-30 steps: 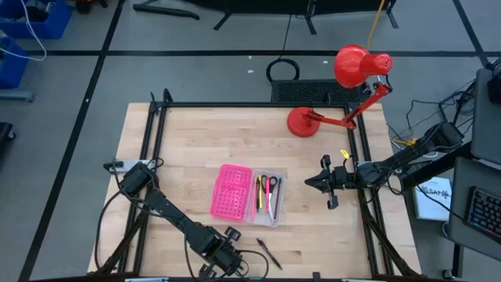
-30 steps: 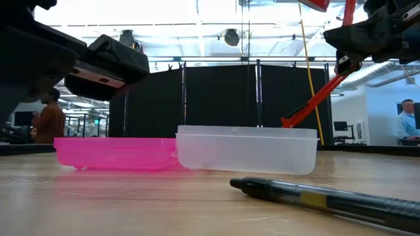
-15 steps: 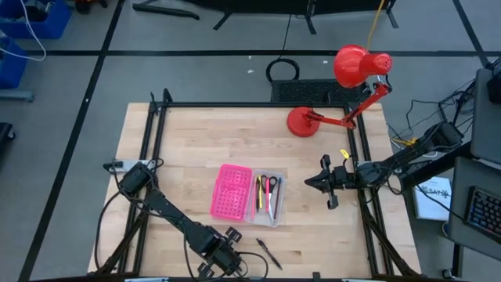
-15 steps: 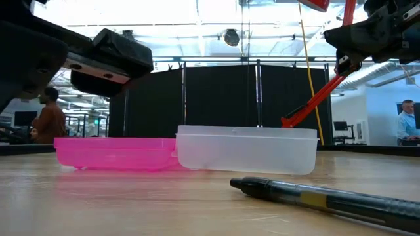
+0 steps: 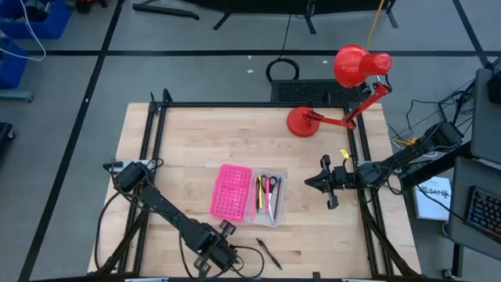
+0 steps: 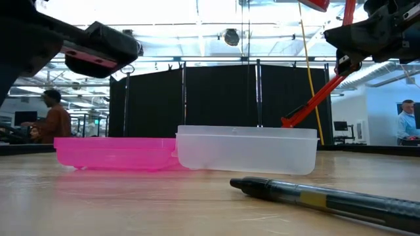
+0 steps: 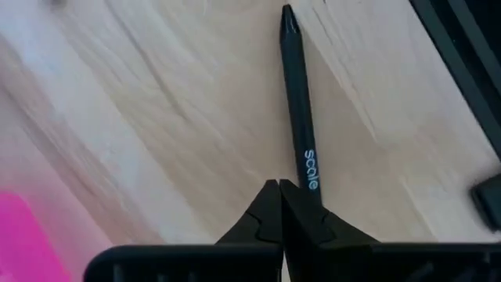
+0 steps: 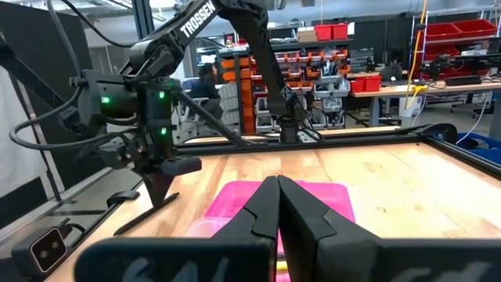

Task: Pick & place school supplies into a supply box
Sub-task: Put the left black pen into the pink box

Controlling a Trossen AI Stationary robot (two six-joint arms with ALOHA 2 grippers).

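High view first: you have a pale wooden surface (image 5: 196, 141) framed by black rails, and at about one o'clock on it stands a red desk lamp (image 5: 344, 86), which is no part of the job. Near the centre lies the supply box (image 5: 268, 197), a small clear plastic case lying open with its bright pink perforated lid half (image 5: 230, 190) spread flat at its nine o'clock side, so the tray is free to receive things from above. Inside it you can already see the black-handled scissors (image 5: 272, 197) and a yellow pencil (image 5: 259, 192) lying lengthwise.

One item is not yet in: a thin black pen (image 5: 268, 253) lies on the wood at about six o'clock from the box, near the front edge and well apart from it. Judging by this, you are near the end of the task.

Your left tool (image 5: 221, 243) hangs just beside that pen at its nine o'clock side; in the left wrist view its tips are pressed together with nothing between them, the pen (image 7: 297, 117) stretching away just ahead. You will likely need to spread them before closing on the barrel.

Your right tool (image 5: 313, 182) waits at three o'clock from the box, lifted off the wood, its tips likewise together and empty in the right wrist view.
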